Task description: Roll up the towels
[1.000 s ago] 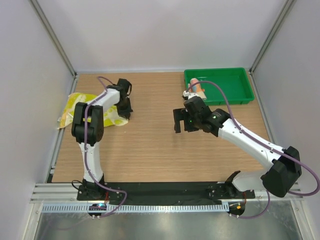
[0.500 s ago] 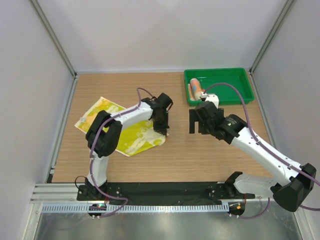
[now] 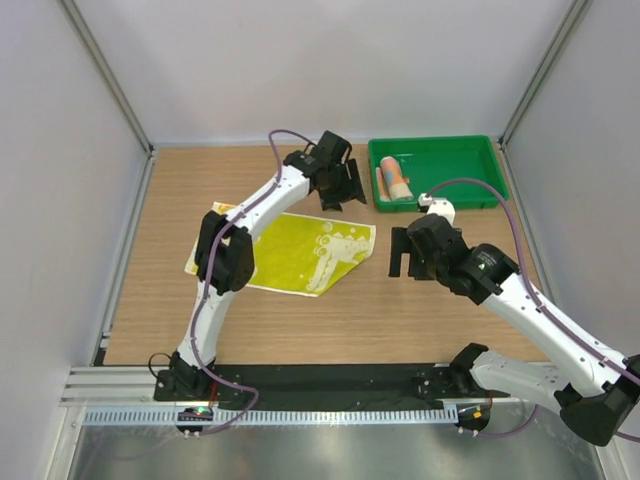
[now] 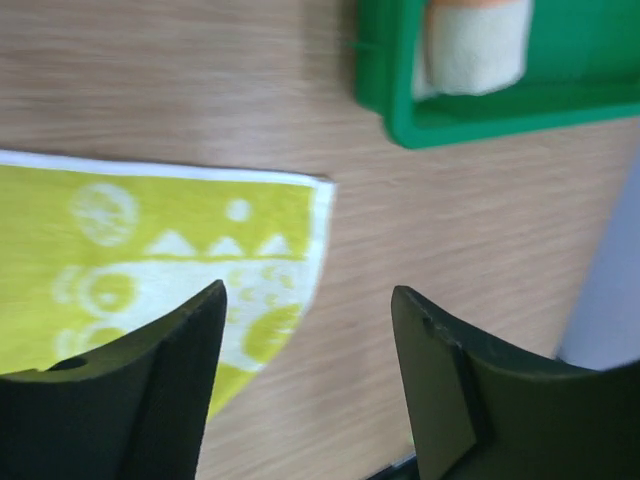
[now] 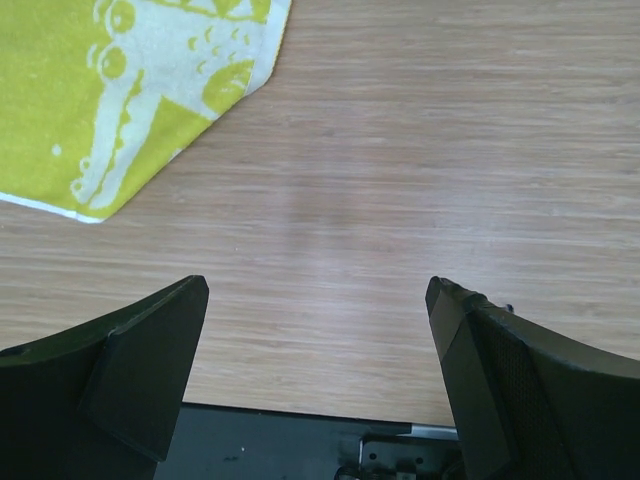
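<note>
**A:** Status?

**B:** Yellow towel lies flat and spread out on the worktop, left of centre. One corner points at the green tray. The rolled towel, orange-pink end showing, sits in the tray's left end.

**A:** Claws?

**B:** Left claw hovers over the towel's far-right corner, jaws apart, nothing between them. Right claw is wide apart and empty, over bare worktop just right of the towel.

**A:** Step?

**B:** My read: one towel done, the second laid out, roll not yet started. Next move needs an edge pinched. Thin cloth flat on wood, so fingers must go in low, then turn it over evenly. Probably both claws on one edge.

**A:** Any text?

**B:** None readable. Just a white cartoon print: crocodile-ish shape, circles, triangles.
</note>
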`<state>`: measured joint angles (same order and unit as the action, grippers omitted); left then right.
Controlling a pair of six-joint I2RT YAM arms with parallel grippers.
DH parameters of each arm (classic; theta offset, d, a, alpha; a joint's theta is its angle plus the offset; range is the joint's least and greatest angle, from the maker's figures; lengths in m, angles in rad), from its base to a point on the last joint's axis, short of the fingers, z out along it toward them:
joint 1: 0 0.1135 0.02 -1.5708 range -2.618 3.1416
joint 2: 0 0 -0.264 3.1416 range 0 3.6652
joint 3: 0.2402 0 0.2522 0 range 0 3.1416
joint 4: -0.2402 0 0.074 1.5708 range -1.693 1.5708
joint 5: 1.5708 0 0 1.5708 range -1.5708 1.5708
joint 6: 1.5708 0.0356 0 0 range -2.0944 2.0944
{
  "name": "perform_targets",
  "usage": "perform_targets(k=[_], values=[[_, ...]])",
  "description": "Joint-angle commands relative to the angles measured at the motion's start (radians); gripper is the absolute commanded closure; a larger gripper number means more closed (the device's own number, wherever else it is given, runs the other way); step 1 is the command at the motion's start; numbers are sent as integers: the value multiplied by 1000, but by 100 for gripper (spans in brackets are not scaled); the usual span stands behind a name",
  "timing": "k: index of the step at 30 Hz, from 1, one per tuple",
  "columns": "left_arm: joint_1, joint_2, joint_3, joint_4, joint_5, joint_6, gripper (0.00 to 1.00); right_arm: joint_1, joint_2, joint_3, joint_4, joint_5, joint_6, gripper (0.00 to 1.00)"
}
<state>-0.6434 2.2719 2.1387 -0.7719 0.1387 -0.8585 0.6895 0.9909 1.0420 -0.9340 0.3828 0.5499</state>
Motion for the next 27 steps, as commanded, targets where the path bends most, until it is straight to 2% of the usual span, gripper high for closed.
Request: perform_targets(k=[1,3,5,7,8,11,12,19,27], values=[[27,-136,-52,-132,-169,139,30,-1,11,-46,55,-88,24,0],[48,-211,-184,-127,-241,196,26,-1,55,-69,114,-123,28,0],[120,-316,-309,-119,-303,223,24,-2,127,-65,150,-136,33,0],[197,-379,-377,-106,-288,248,24,-2,184,-28,198,-143,18,0],[273,-390,-397,-106,-254,254,25,-2,222,-7,208,-147,9,0],[397,-405,-445,-99,-248,314,26,-24,380,99,227,-165,-37,0],[419,-399,-438,-102,-255,335,26,-54,469,157,218,-180,-44,1],[586,-235,-275,-167,-266,455,30,-206,756,346,233,-326,-102,8],[671,-36,-106,-187,-258,481,31,-258,1006,601,153,-286,-171,13]])
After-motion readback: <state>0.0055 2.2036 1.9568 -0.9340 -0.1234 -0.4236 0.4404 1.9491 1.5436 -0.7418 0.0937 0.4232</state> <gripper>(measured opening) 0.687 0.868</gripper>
